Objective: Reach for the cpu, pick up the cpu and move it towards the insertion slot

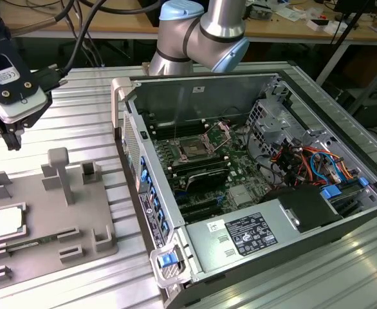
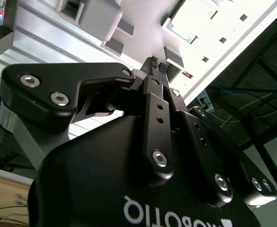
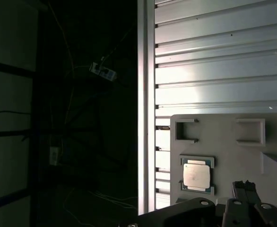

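Observation:
The cpu (image 1: 7, 222) is a small pale silver square lying in a recess of the grey fixture plate (image 1: 79, 212) at the exterior view's left. The first wrist view shows the cpu (image 3: 196, 175) flat in its holder, close to the fingertips (image 3: 239, 185). My gripper (image 1: 11, 138) hangs above the plate's far edge, well above and behind the cpu, not touching it. In the second wrist view the gripper (image 2: 158, 65) has its two fingertips together with nothing between them. The insertion slot (image 1: 193, 149) sits on the green board inside the open computer case, its silver bracket raised.
The open computer case (image 1: 121, 90) stands to the exterior view's right of the plate, with cables (image 1: 304, 161) and a labelled power supply (image 1: 246, 235) inside. Upright grey posts (image 1: 58, 170) rise from the plate. The ribbed metal table (image 1: 79, 103) ends at a dark drop beside the plate (image 3: 145, 142).

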`<state>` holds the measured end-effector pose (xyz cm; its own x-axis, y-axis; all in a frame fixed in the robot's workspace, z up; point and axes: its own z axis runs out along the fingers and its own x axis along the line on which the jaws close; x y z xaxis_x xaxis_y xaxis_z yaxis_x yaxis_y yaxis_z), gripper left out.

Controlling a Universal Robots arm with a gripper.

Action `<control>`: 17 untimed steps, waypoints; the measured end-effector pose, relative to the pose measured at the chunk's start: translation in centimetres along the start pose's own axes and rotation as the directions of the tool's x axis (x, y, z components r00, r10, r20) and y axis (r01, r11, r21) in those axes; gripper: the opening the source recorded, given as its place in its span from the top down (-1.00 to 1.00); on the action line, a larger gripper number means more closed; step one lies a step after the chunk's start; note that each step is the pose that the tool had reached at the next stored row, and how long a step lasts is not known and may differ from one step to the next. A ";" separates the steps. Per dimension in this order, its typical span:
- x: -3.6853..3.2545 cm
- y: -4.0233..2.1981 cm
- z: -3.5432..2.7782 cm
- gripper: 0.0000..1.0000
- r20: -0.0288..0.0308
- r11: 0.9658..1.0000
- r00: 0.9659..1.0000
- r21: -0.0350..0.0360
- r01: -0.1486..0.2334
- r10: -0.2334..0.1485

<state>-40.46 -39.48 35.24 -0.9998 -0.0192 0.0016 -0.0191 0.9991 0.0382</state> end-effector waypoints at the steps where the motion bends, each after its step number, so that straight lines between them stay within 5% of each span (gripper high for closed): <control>1: 0.05 0.00 0.00 0.79 0.000 1.000 1.000 0.000 0.000 0.000; 17: 1.34 -0.21 0.03 0.79 -0.001 1.000 1.000 0.000 0.000 0.000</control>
<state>-41.80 -39.72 35.20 -0.9998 -0.0191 0.0022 -0.0191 0.9991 0.0382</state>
